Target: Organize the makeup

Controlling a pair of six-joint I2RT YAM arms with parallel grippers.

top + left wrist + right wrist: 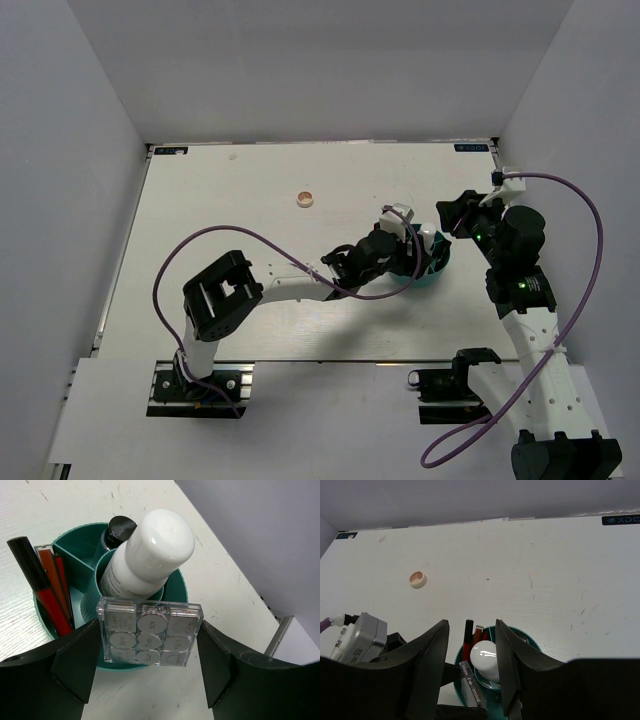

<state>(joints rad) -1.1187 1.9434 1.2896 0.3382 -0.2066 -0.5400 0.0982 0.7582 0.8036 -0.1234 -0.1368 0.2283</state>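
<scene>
Pinched edgewise in the left claw (150,652) above the tub (75,536), the palette (149,630) could snag on the white bottle (150,547) and topple out; the right claw (471,635) hangs spread.

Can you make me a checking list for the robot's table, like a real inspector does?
surface: white table, with small scuffs and specks.
job's things: white bottle, red-and-black pencils and black-capped tube stand in the teal tub. The palette is held at the tub's rim. The peach compact lies alone on the table, away from the tub.
clutter: nothing seen.
grippers: left tool shut on the palette; right tool open and empty, near the tub.
cables: one purple cable loops off the left arm, another off the right.
surroundings: plain pale walls on three sides.
</scene>
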